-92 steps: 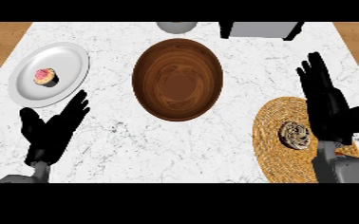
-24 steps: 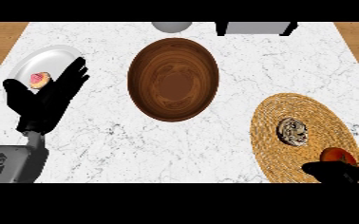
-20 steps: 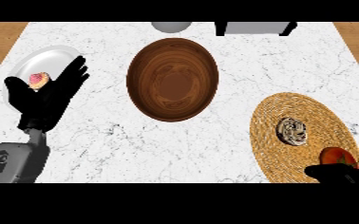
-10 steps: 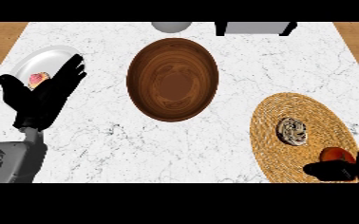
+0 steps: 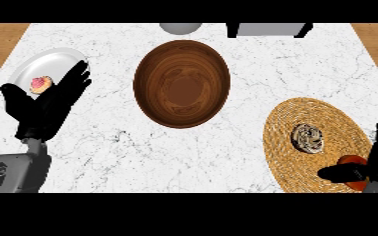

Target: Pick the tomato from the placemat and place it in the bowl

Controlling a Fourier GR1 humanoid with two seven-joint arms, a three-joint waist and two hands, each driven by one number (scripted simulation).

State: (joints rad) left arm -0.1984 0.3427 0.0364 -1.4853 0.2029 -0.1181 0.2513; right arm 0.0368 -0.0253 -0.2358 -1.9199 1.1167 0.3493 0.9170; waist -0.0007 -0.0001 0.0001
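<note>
Your right hand (image 5: 338, 173) is curled around the tomato (image 5: 354, 160) at the placemat's (image 5: 288, 125) 5 o'clock edge. Lift it clear first, then carry it toward 10 o'clock to the bowl (image 5: 171, 65). Your left hand (image 5: 48, 105) rests spread.

The head view is looking steeply down onto the counter (image 5: 118, 150) from the robot's own side, facing away from the body, so the left forearm (image 5: 22, 172) is entering at the lower edge. It is sitting far enough back to take in the whole bowl (image 5: 182, 83) right of the left hand's (image 5: 48, 105) straight fingers (image 5: 74, 82), with the plate (image 5: 55, 62) showing behind their tips. The lower right corner is cropping the right hand (image 5: 341, 173), curled on the tomato (image 5: 353, 160), the placemat (image 5: 325, 115) spreading beyond its fingers (image 5: 328, 172).
</note>
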